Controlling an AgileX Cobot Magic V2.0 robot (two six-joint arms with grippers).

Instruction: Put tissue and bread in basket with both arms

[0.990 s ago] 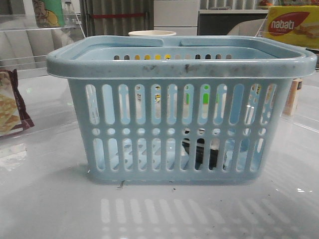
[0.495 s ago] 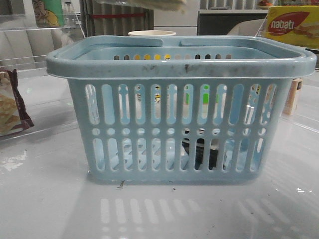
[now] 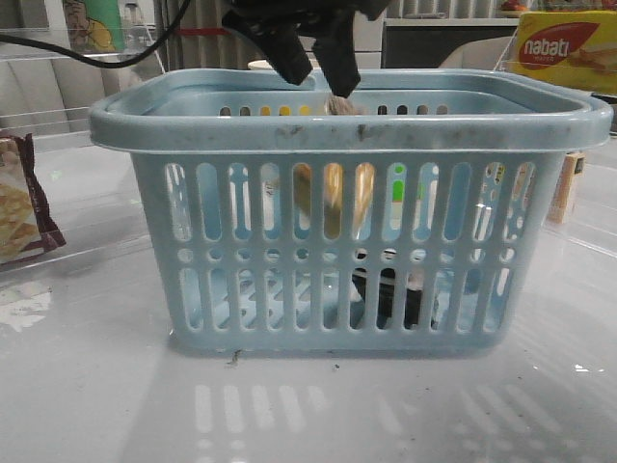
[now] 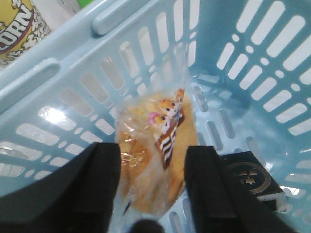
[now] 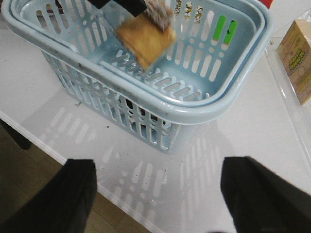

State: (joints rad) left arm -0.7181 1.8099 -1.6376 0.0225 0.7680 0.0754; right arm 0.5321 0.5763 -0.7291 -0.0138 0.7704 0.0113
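The pale blue basket (image 3: 352, 130) stands in the middle of the table. My left gripper (image 3: 323, 83) hangs just above its rim, fingers apart. The bread (image 3: 333, 198), a clear packet of golden bread with a brown and white label, is in the air inside the basket below those fingers, blurred in the right wrist view (image 5: 146, 41). In the left wrist view the bread (image 4: 155, 160) shows between the spread fingers of the left gripper (image 4: 153, 153). The tissue (image 4: 250, 177), a dark pack, lies on the basket floor (image 3: 390, 294). My right gripper (image 5: 158, 167) is open and empty over the table's front edge.
A yellow and red nabati box (image 3: 564, 48) stands at the back right. A maroon-edged cracker bag (image 3: 19, 203) lies at the left. A small pale box (image 3: 567, 188) stands right of the basket. A white cup (image 3: 294, 65) stands behind it. The table edge (image 5: 48, 145) is near my right gripper.
My left gripper has come down from above the frame to the basket rim. The bread, at the top edge half a second ago, is now down inside the basket.
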